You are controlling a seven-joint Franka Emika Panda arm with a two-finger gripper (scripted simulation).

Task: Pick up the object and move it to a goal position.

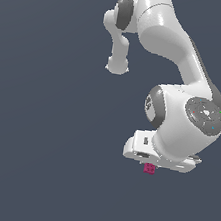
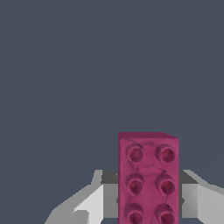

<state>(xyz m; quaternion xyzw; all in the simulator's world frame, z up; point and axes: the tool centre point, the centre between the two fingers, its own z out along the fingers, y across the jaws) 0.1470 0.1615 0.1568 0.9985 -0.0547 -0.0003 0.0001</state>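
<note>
The object is a small magenta-pink oblong block with round studs. In the exterior view the block pokes out just below the white hand. My gripper points down and is shut on it. In the wrist view the block fills the gap between the two white fingers, which press on its long sides. My gripper holds it with the studded face toward the camera. No goal marker shows in either view.
The white arm bends down from the top of the exterior view. Around the arm and the block there is only a plain dark grey-blue surface, with no other objects or edges in view.
</note>
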